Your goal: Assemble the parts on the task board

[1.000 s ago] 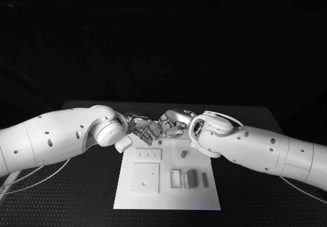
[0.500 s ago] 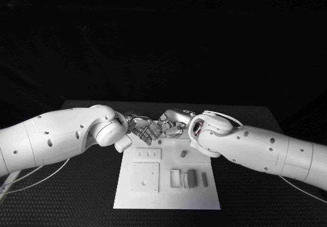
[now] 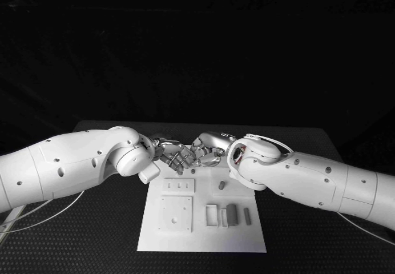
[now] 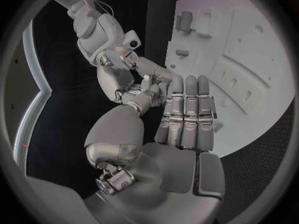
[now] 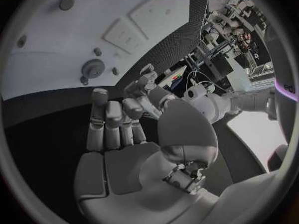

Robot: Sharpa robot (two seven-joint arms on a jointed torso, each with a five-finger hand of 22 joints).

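The white task board (image 3: 202,237) lies in the middle of the black table. A small grey peg (image 3: 221,185) stands near its far right side, and two grey bars (image 3: 232,214) lie beside white blocks lower down. My left hand (image 3: 171,156) and right hand (image 3: 210,149) meet fingertip to fingertip above the board's far edge. In the left wrist view the left hand (image 4: 186,115) has straight fingers side by side, with the right hand (image 4: 119,74) reaching to its thumb. The right hand (image 5: 115,129) shows a bare palm. I cannot make out whether a part sits between the touching tips.
A raised square plate (image 3: 176,214) and a smaller slotted plate (image 3: 178,185) sit on the board's left half. Round knobs (image 5: 93,67) show on the board (image 5: 56,40) in the right wrist view. Black table (image 3: 91,228) surrounds the board, and cables (image 3: 49,214) trail at the left.
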